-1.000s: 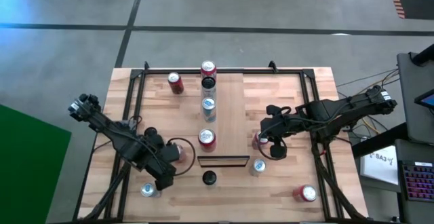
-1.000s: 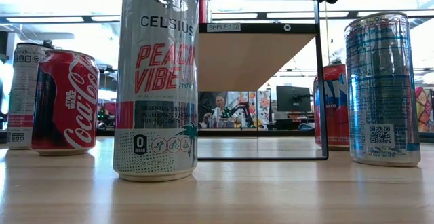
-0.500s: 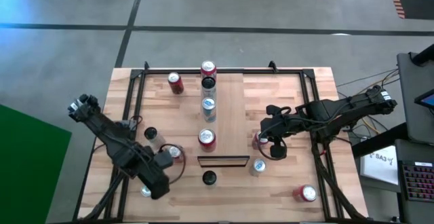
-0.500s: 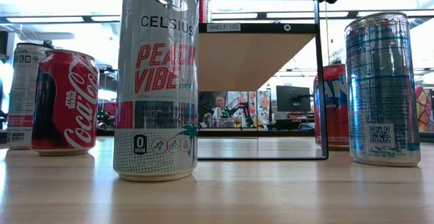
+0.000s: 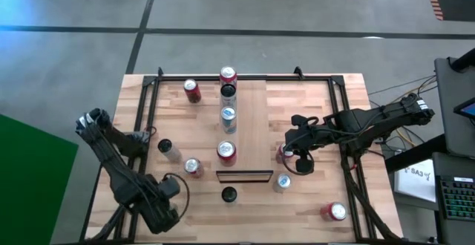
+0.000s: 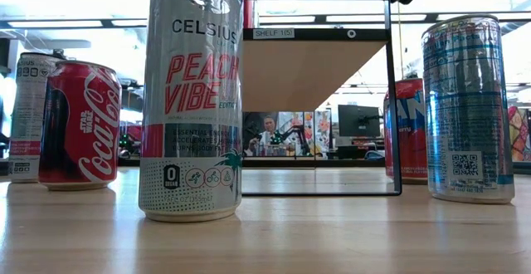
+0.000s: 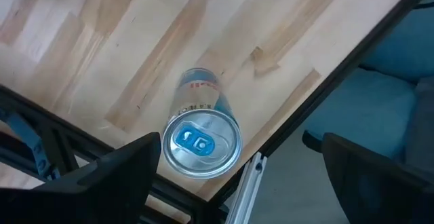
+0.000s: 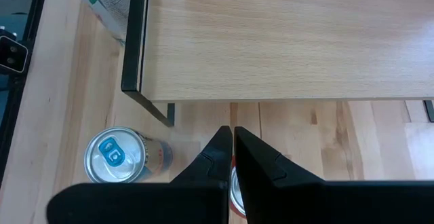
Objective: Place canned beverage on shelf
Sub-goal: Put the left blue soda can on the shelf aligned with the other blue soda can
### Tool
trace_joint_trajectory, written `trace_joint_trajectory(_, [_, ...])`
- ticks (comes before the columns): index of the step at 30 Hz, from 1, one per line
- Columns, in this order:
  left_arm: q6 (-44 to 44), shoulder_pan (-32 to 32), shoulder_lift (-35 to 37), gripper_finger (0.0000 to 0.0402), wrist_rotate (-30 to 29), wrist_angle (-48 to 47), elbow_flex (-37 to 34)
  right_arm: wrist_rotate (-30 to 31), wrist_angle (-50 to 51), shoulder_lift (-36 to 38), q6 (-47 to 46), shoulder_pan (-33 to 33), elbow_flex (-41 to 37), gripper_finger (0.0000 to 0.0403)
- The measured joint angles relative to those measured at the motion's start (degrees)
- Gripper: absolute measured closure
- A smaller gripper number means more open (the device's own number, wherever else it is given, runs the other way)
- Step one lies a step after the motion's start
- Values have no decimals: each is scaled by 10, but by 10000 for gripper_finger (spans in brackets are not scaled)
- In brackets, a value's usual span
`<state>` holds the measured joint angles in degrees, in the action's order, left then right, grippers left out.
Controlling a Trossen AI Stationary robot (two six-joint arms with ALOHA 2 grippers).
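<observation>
I am swinging my left gripper (image 5: pixel 159 215) away from the middle of the table to its near left corner, and its fingers are hanging spread wide and empty over a silver can with a blue tab (image 7: pixel 201 141), so I am judging this the next can to fetch. My right gripper (image 5: pixel 289 154) is waiting pinched shut on nothing beside the shelf (image 5: pixel 252 126), the long pale board mid-table carrying a row of cans. The planked tabletop (image 5: pixel 312 96) is standing on grey floor.

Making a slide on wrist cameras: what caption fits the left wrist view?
Left tool open above an upright silver can standing near the corner of the planked tabletop.
</observation>
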<state>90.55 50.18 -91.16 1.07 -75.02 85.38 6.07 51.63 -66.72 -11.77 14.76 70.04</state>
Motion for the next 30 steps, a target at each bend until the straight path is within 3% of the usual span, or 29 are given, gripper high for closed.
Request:
trace_joint_trajectory(9, [87,10,-34,24,44,-42,0,0,0,0,-2,0,-1,394])
trace_joint_trajectory(30, [96,18,-77,24,25,-51,0,0,-28,0,-2,0,-49,394])
